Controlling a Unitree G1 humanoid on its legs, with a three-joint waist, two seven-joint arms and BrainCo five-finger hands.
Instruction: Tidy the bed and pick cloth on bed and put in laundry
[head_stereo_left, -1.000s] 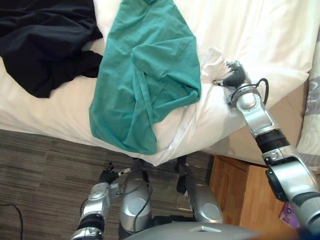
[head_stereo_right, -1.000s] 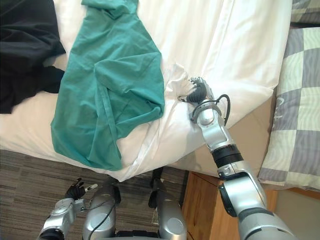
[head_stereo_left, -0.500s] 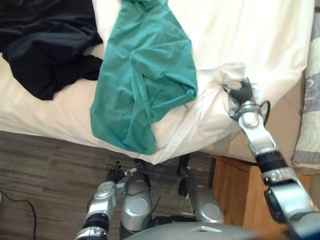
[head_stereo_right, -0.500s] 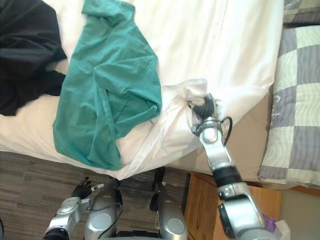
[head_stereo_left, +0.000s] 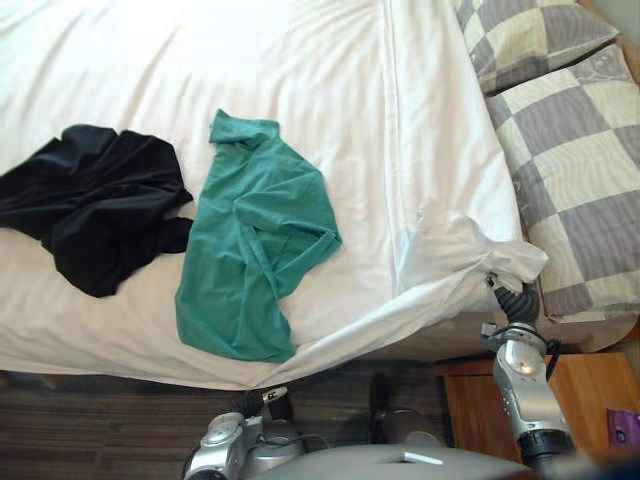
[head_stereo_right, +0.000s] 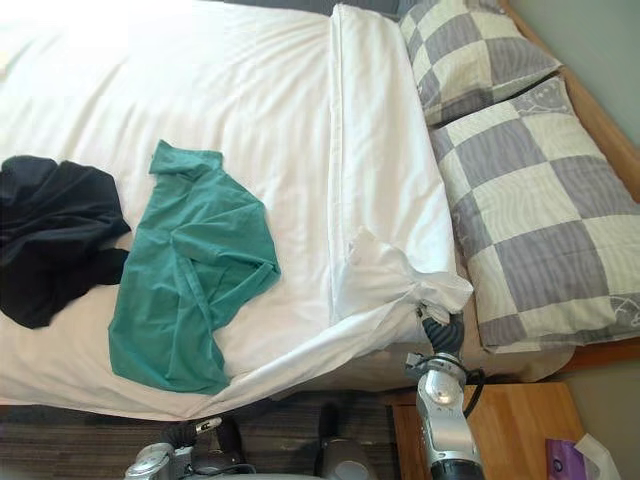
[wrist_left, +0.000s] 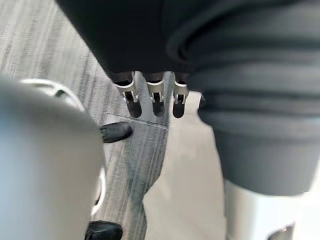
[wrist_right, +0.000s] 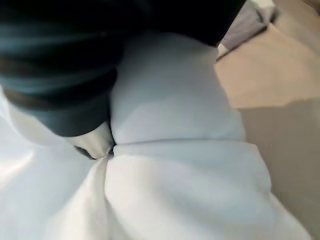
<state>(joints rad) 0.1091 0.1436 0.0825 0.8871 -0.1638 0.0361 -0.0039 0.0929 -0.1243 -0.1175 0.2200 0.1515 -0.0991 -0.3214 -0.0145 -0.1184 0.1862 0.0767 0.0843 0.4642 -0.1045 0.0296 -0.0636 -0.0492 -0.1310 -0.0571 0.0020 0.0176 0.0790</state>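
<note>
Bed sheet (head_stereo_left: 455, 250) in right robot hand (head_stereo_left: 511, 302); green cloth (head_stereo_left: 255, 250)

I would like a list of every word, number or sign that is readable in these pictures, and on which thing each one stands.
No text can be read anywhere.
The green cloth, black cloth and white duvet: plain, no print. The checked pillows: a faint print on the near one, too blurred to read.
The purple item on the wooden bedside table: any print is too small to read.

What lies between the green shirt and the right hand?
Only white duvet: bare from the green shirt to the bunched corner that the right hand grips, in both eye views.
</note>
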